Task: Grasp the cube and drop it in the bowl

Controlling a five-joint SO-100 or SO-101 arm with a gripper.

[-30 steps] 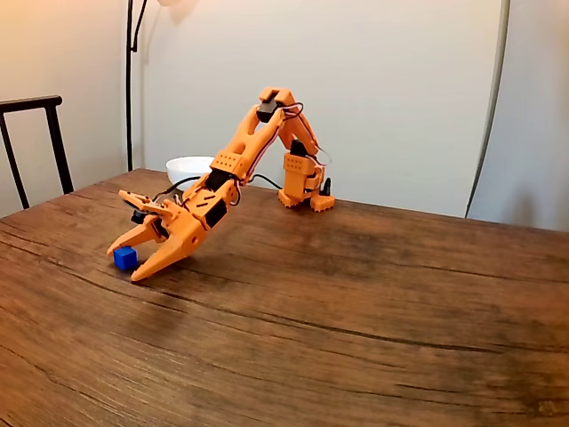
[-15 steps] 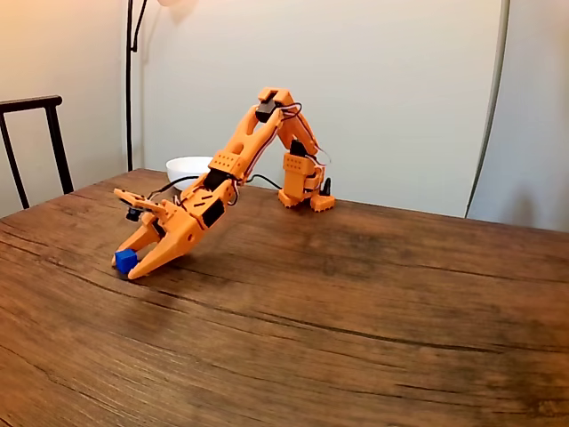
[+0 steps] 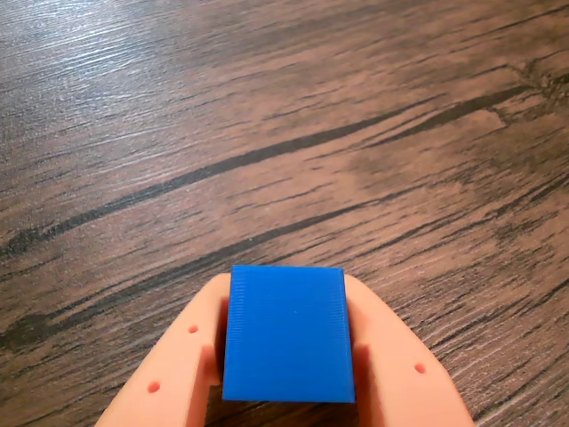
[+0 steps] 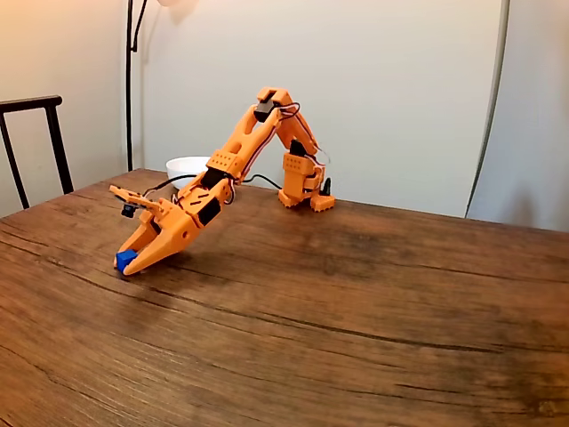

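Wrist view: two orange plastic fingers [image 3: 391, 356] press against opposite sides of the small bright-blue solid cube [image 3: 288, 334], pinching it between them at the 6 o'clock edge of the frame. Dark grained wooden table [image 3: 284, 133] lies beyond, toward 12 o'clock.

Fixed view: the orange two-finger gripper [image 4: 127, 263] is closed on the cube [image 4: 124, 261], tips down at the table [image 4: 356, 338] surface; whether the cube touches the wood cannot be told. The orange arm [image 4: 240, 147] rises toward 1 o'clock to its base. The plain round white bowl [image 4: 187, 165] stands at 12 o'clock from the gripper, partly behind the arm, well apart from the cube.
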